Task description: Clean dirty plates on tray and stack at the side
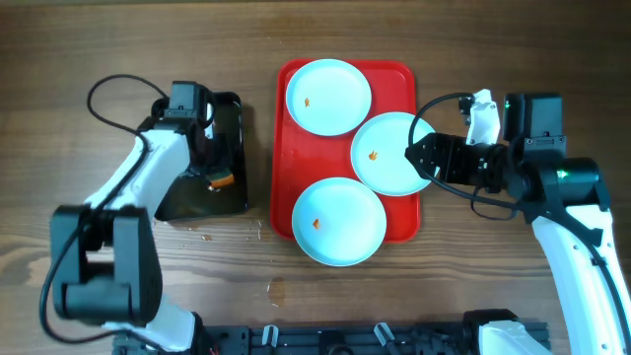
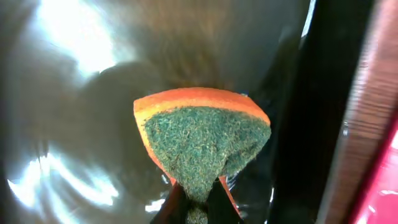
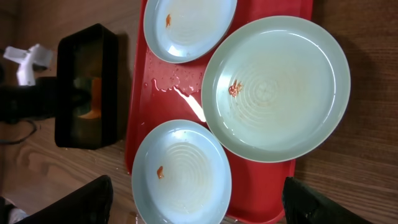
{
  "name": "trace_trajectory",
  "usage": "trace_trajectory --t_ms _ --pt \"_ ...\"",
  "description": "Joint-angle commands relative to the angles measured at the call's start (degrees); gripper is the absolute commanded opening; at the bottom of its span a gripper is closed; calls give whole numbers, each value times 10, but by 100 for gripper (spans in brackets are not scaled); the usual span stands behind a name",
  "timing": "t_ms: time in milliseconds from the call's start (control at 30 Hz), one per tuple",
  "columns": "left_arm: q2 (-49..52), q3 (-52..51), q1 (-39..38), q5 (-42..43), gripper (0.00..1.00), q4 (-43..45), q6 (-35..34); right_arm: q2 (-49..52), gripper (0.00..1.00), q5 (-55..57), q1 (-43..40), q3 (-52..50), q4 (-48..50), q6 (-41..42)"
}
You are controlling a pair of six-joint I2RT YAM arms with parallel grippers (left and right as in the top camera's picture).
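Plates overhanging tray rim, right jaws wide, left jaws pinching sponge

A wooden table fills the overhead view from edge to edge. Its top is mid-brown, with darker grain streaks running from 9 o'clock to 3 o'clock. The finish is matte and takes the light evenly, so shadows on it are soft and faint. Near 6 o'clock a small wet patch darkens the wood. A scatter of tiny drops lies at about 7 o'clock from the centre. The same brown wood shows along the edges of both wrist views.
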Motion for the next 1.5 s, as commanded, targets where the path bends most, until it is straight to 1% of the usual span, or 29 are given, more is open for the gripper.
trace_trajectory --t_ms 0,67,267,433,533,667,733,767,800,833,900,933,967,1033,1067,1133,1200,1267,1300,1433,1467 --pt "-26 13 -3 -24 4 -7 14 1 87 10 2 11 0 -3" --pt "-21 -1 -3 -24 4 1 14 1 87 10 2 11 1 -3" --pt "11 -66 -3 -24 4 62 14 1 87 10 2 11 3 -5" --pt "17 -68 -2 -25 4 80 16 9 88 30 2 11 3 -10" --pt "16 -45 -3 -24 4 63 16 21 88 32 2 11 0 -17" --pt "-2 32 -3 -23 4 -17 16 52 87 50 2 11 -13 -18" --pt "-13 80 -10 -11 4 -60 16 68 83 79 2 11 -14 -9" --pt "-19 113 -19 1 4 -84 16 86 76 125 2 11 -13 38" --pt "-23 137 -31 12 4 -97 16 96 72 147 2 11 -11 57" --pt "-25 149 -40 21 4 -100 15 105 70 161 2 11 -10 65" --pt "-28 170 -69 44 4 -96 14 131 60 182 2 11 0 76" --pt "-28 175 -85 47 4 -90 13 143 58 155 2 11 9 69" --pt "-28 175 -101 45 4 -81 12 152 59 101 3 11 24 27" --pt "-27 175 -126 45 4 -71 -15 165 59 -36 10 11 42 -90" --pt "-27 175 -133 46 4 -73 -24 166 60 -51 14 11 37 -92" --pt "-28 175 -142 69 4 -86 -39 167 64 -58 26 11 10 -75" --pt "-28 175 -148 131 4 -107 -38 167 64 -59 43 11 -20 -75" --pt "-28 175 -152 156 4 -130 -38 167 64 -53 70 8 -49 -72" --pt "-28 175 -155 162 4 -142 -38 167 65 -45 86 2 -56 -58" --pt "-32 175 -165 159 4 -172 -38 169 64 55 150 -44 -41 51" --pt "-37 175 -165 159 4 -179 -38 169 61 89 165 -59 -31 85"
